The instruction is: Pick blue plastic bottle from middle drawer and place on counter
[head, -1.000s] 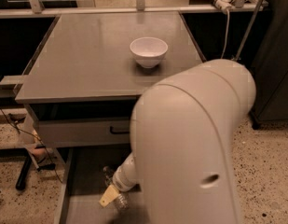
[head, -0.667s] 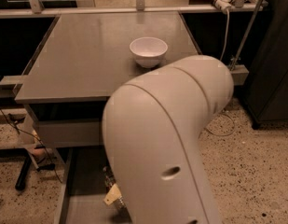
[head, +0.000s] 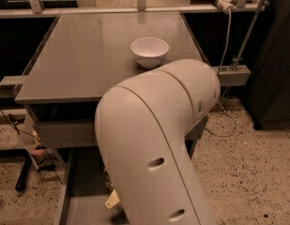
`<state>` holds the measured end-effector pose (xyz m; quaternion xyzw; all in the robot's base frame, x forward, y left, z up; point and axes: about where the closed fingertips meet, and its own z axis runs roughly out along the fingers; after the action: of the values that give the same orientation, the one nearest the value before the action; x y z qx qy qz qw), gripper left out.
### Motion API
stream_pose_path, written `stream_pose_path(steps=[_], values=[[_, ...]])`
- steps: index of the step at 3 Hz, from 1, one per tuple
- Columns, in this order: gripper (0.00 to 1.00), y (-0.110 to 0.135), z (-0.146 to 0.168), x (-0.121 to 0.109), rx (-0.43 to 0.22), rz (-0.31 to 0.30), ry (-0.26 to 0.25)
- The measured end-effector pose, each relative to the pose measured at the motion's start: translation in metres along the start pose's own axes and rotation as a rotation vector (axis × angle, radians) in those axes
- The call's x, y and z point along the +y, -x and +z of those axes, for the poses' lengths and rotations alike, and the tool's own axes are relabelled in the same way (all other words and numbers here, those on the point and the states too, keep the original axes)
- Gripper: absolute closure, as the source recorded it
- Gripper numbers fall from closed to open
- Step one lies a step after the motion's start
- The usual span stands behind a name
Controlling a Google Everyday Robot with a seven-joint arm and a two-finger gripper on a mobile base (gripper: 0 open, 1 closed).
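The grey counter (head: 88,55) fills the upper middle of the camera view, with a white bowl (head: 149,51) near its right front. Below it the middle drawer (head: 81,205) stands pulled out, and a strip of its grey floor and left wall shows at the bottom left. My large cream arm (head: 154,144) reaches down into the drawer and covers most of it. Only a small pale part of the gripper (head: 111,199) shows low inside the drawer at the arm's left edge. The blue plastic bottle is hidden.
A closed grey drawer front (head: 60,132) sits under the counter edge. A white plug and cable (head: 224,1) hang at the back right beside a dark cabinet (head: 276,55). A black leg (head: 23,175) stands on the speckled floor at the left.
My arm has swung left and closer to the camera, covering more of the drawer and cabinet front. The gripper part stays low in the drawer.
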<state>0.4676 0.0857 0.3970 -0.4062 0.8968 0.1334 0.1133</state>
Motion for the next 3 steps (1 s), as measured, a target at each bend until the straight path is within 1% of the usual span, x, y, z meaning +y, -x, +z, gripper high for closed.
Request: stream_pose_path(steps=[1,2,3], values=[[0.0,-0.001,0.01,-0.001,0.001,0.052,-0.005],[0.0,-0.005,0.02,0.004,0.002,0.087,0.007],[0.19,-0.005,0.02,0.004,0.002,0.087,0.007]])
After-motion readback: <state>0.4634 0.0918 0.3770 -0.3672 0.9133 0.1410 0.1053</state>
